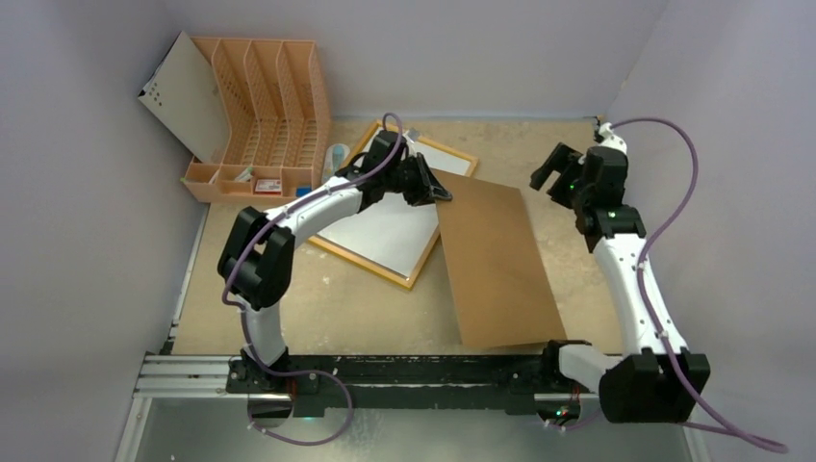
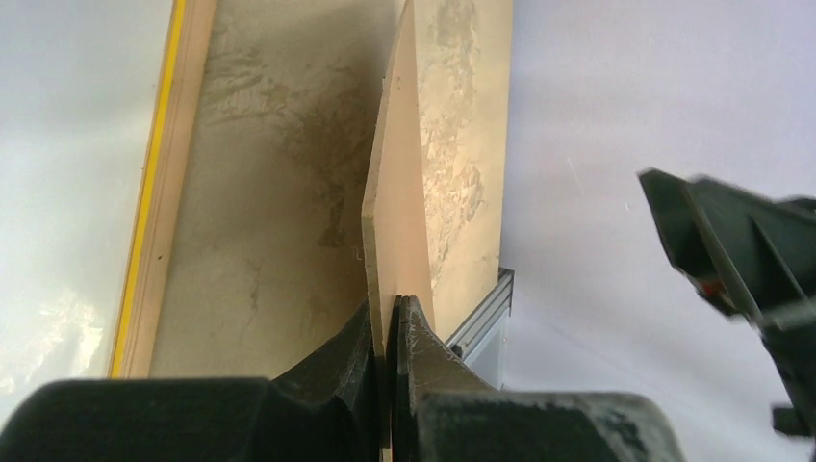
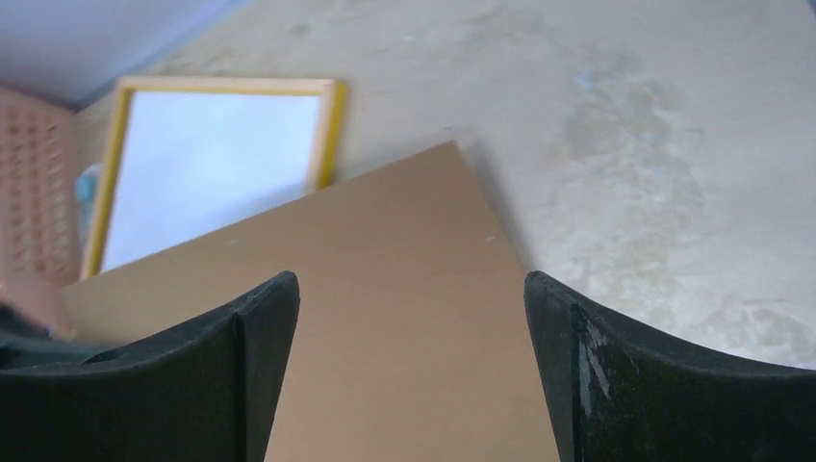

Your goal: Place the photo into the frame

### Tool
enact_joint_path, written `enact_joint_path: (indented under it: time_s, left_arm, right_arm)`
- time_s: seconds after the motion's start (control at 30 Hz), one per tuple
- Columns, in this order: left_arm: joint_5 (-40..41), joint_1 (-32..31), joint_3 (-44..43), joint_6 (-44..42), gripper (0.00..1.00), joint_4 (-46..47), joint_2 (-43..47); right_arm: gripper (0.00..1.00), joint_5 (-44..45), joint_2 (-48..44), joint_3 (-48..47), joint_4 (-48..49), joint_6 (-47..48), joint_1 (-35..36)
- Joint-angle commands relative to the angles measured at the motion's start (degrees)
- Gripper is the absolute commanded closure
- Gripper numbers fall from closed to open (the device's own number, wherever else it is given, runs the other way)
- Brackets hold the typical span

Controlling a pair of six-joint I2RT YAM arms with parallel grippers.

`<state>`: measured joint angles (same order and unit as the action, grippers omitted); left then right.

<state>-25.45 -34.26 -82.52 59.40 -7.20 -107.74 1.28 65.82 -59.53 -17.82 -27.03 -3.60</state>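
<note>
Pinching the far left corner of the brown backing board, the left gripper has its jaws pressed together on the thin edge. The frame lies flat on the table, at 11 o'clock from the centre, its opening showing plain white. The board overlaps its right side. The right gripper, jaws spread and empty, hovers at 2 o'clock of the board. An orange file rack stands at 10 o'clock.

backing board: brown, mid-table | file rack: orange, far-left corner | table: beige
</note>
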Motion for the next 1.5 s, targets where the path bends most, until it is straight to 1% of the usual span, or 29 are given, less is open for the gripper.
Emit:
enact_joint_path:
  time_s: [0.0,0.13,0.3,0.47,0.53,0.7,0.77,0.93,1.03,1.33,1.4,1.47]
  left_arm:
    - [6.2,0.1,-4.6,-1.6,1.00,-4.8,2.8]
    - [6.4,0.1,-6.2,-0.3,1.00,-6.3,2.2]
    - [8.0,0.1,-7.1,0.0,1.00,-8.6,2.0]
    - [8.6,0.1,-9.1,0.0,1.00,-10.6,1.0]
    - [9.0,0.1,-9.6,-0.2,1.00,-11.4,0.9]
    - [8.9,0.1,-10.5,-0.4,1.00,-12.3,0.9]
    - [8.9,0.1,-11.5,-1.0,1.00,-13.2,0.5]
    - [8.8,0.4,-12.0,-1.1,1.00,-14.3,0.0]
    - [8.2,0.6,-11.7,-0.8,1.00,-14.3,0.1]
    - [7.1,1.0,-10.0,-0.7,1.00,-14.6,1.6]
    - [6.8,1.0,-8.9,-0.6,1.00,-14.4,2.5]
    - [6.5,1.1,-7.8,-0.6,1.00,-14.3,3.0]
  right_arm:
    - [0.12,6.7,-4.3,-3.7,-8.2,-2.3,10.7]
    - [0.16,9.0,-4.3,-6.3,-11.7,-6.2,25.6]
    - [0.17,20.1,1.4,-14.0,-19.2,-11.4,45.6]
    - [0.17,29.6,11.1,-21.7,-30.3,-14.6,59.2]
    - [0.17,34.0,15.1,-23.8,-34.9,-17.1,62.7]
    - [0.17,42.6,23.1,-28.0,-45.1,-24.0,68.6]
    - [0.20,45.0,24.9,-28.2,-47.4,-24.5,70.4]
    - [0.36,46.3,26.3,-27.6,-47.5,-25.8,71.5]
    - [0.37,48.0,26.7,-27.6,-47.6,-26.1,71.5]
    - [0.37,53.4,29.8,-28.4,-47.9,-23.0,71.4]
    - [0.42,54.5,29.9,-28.4,-47.9,-22.5,71.3]
    - [0.52,55.3,29.9,-28.0,-47.9,-22.1,71.0]
